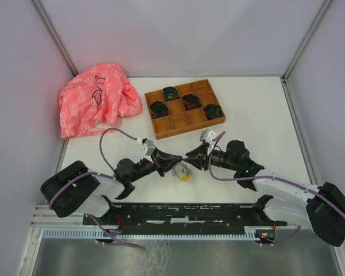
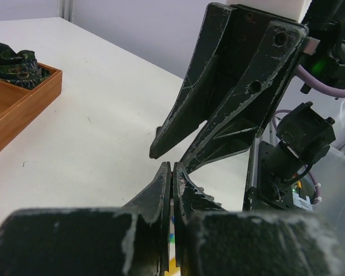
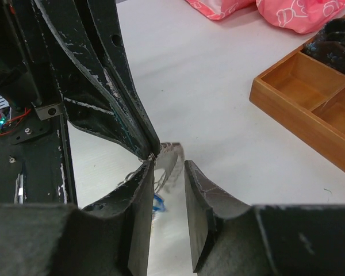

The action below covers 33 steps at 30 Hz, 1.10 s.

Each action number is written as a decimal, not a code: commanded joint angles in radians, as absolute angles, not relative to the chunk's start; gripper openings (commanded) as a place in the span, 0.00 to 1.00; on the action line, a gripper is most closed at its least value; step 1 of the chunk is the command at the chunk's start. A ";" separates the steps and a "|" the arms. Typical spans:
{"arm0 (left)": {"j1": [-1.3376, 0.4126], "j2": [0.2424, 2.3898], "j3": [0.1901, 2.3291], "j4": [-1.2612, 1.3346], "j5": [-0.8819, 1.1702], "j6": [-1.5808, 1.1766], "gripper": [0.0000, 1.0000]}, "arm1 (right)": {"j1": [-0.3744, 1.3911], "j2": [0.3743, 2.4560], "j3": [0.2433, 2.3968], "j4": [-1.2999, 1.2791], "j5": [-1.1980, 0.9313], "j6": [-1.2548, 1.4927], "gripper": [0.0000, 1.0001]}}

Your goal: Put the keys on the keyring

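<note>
The left gripper is clenched, pinching the thin grey metal keyring at its tips above the white table, toward its near edge. A blue-headed key and a yellow tag dangle below. The right gripper faces it with jaws parted around the ring, gripping nothing. Behind stand a compartmented wooden tray and a pink cloth, its white print unreadable.

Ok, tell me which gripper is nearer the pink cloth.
Left. The left gripper, shut on the keyring, lies right of the pink cloth and nearer the bases; the right gripper meets it tip to tip from the right side, farther off.
</note>
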State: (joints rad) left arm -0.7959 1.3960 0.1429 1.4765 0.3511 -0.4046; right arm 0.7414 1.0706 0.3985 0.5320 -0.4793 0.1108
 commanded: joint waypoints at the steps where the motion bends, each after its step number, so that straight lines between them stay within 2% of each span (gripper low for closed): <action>1: -0.797 1.385 0.165 1.590 0.389 -0.364 0.03 | 0.737 1.102 0.387 0.667 -0.520 0.135 0.34; 12: -0.797 1.379 0.173 1.603 0.413 -0.376 0.03 | 0.737 1.140 0.395 0.701 -0.604 0.149 0.28; 16: -0.797 1.387 0.170 1.631 0.428 -0.389 0.03 | 0.736 1.156 0.409 0.701 -0.631 0.154 0.19; 20: -0.797 1.389 0.162 1.637 0.428 -0.385 0.03 | 0.736 1.164 0.435 0.661 -0.671 0.155 0.02; 25: -0.796 1.363 0.141 1.572 0.414 -0.346 0.13 | 0.739 1.120 0.536 0.366 -0.643 0.082 0.01; 28: -0.797 1.292 0.147 1.421 0.409 -0.294 0.20 | 0.757 1.085 0.612 0.136 -0.561 0.014 0.01; 33: -0.795 1.144 0.173 1.125 0.378 -0.172 0.25 | 0.824 1.124 0.759 -0.157 -0.391 -0.029 0.01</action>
State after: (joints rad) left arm -0.7933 1.2427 0.1417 1.3243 0.3954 -0.3218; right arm 0.7776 1.1137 0.6224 0.1139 -0.5411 0.0410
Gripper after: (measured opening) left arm 0.238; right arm 0.014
